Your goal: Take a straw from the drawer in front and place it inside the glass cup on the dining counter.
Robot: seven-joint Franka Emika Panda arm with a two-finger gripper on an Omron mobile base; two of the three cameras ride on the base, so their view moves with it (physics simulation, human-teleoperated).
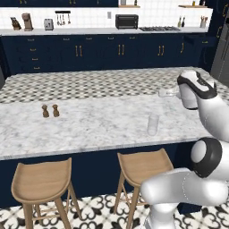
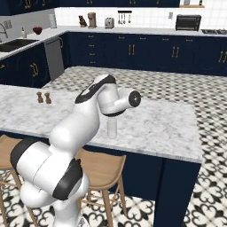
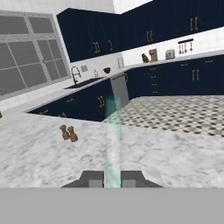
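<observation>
A pale green see-through straw [image 3: 113,140] runs away from my gripper [image 3: 112,180], whose dark fingertips [image 3: 93,179] are shut on its near end. My gripper [image 1: 162,93] hangs over the dining counter [image 1: 89,125], a little beyond and to the right of the glass cup [image 1: 153,124]. The tall clear cup stands upright near the counter's front edge. In the right base view the cup [image 2: 112,128] stands just below my forearm on the marble top [image 2: 159,128]. The drawer is out of view.
Two small brown shakers [image 1: 50,111] [image 2: 43,97] [image 3: 68,133] stand on the counter well left of the cup. Wooden stools [image 1: 42,183] [image 1: 143,165] [image 2: 99,170] sit under its front edge. Navy cabinets and a sink [image 3: 85,83] line the far walls.
</observation>
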